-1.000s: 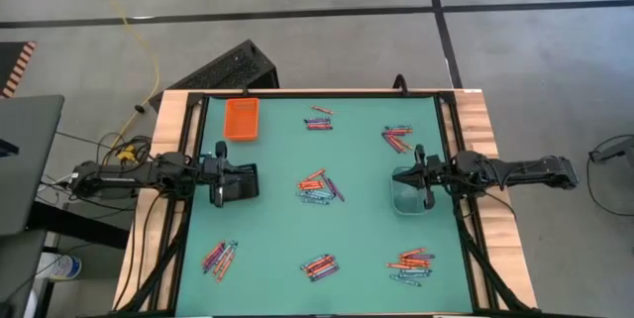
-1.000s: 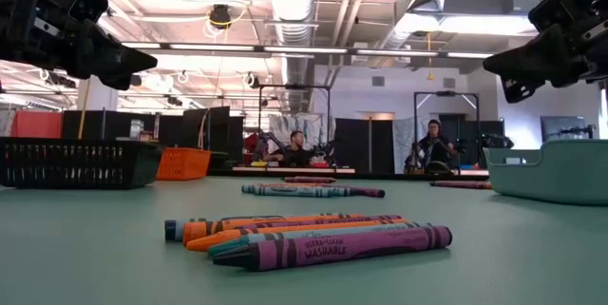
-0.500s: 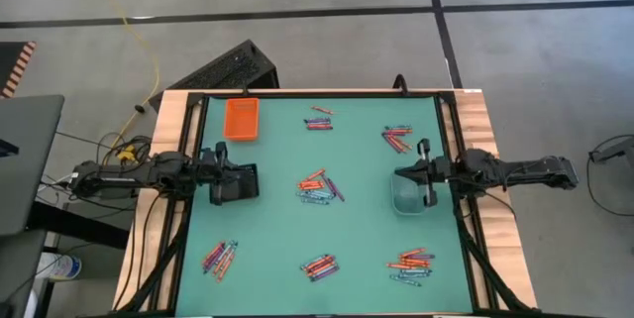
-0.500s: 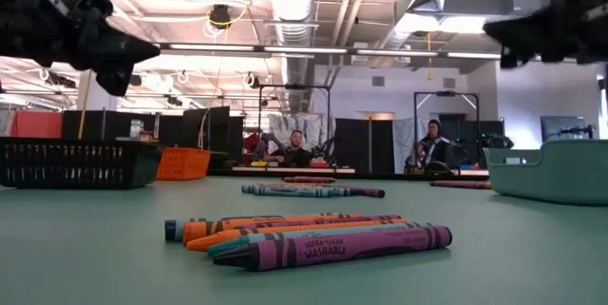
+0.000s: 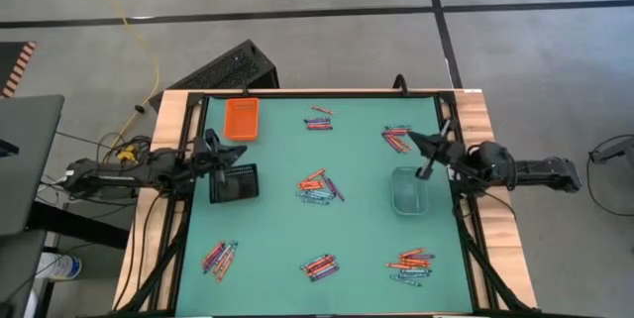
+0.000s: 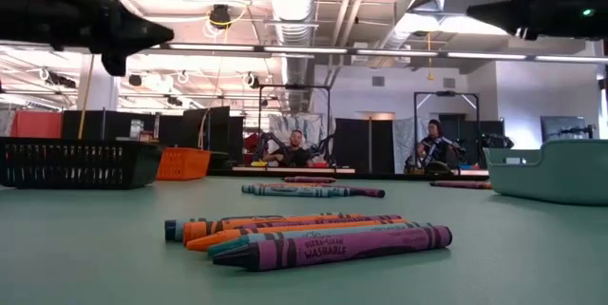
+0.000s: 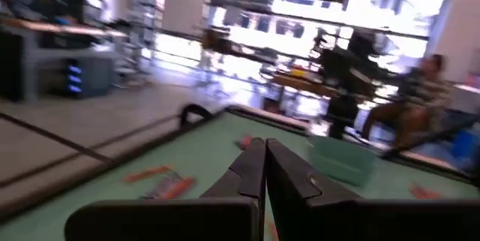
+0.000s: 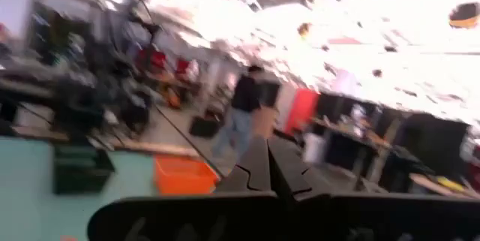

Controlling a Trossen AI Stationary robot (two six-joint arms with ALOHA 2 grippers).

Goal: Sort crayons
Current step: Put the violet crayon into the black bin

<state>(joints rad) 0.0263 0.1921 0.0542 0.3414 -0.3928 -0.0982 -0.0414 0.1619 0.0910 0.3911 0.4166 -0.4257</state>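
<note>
Several small clusters of crayons lie flat on the green mat: far middle (image 5: 318, 120), far right (image 5: 397, 139), centre (image 5: 319, 187), near left (image 5: 220, 257), near middle (image 5: 319, 265) and near right (image 5: 409, 265). The near-middle cluster fills the foreground of the low view (image 6: 313, 238). My left gripper (image 5: 234, 152) is shut and empty, high above the table's left side by the black tray (image 5: 235, 183). My right gripper (image 5: 411, 138) is shut and empty, high above the right side, beyond the clear tray (image 5: 409, 190). Both sets of fingers meet in the wrist views (image 7: 264, 151) (image 8: 266, 155).
An orange tray (image 5: 241, 118) stands at the far left, the black tray at mid left and the clear tray at mid right. Open mat lies between the crayon clusters. People sit in the room beyond the far edge (image 6: 296, 148).
Both grippers have risen from well above their trays and tipped up until their fingers point nearly level. The left has swung from above the black tray toward the far edge. The right has swung off the clear tray toward the far right. The crayons have not moved.
</note>
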